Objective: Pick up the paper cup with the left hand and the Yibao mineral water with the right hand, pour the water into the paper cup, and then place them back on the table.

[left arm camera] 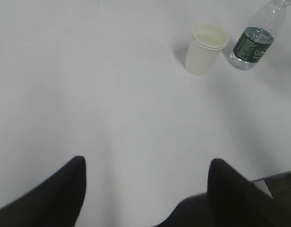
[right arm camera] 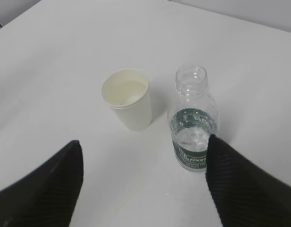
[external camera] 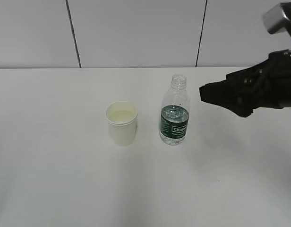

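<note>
Exterior view, left to right: the paper cup (external camera: 121, 123) – cream, tapered, rolled rim – stands upright on the smooth white counter (external camera: 51, 156), with the Yibao mineral water (external camera: 175, 111) just beside it on the right, apart from it. That bottle is clear ribbed plastic, capless, with a dark green label band and some water inside. Pale wall panels with dark seams rise behind. Farther right the black right hand (external camera: 205, 93) hovers above the counter near the bottle, fingers spread wide and holding nothing. The left hand (left arm camera: 145, 194) – seen only from its wrist – is spread wide and bare, well apart from the cup.
</note>
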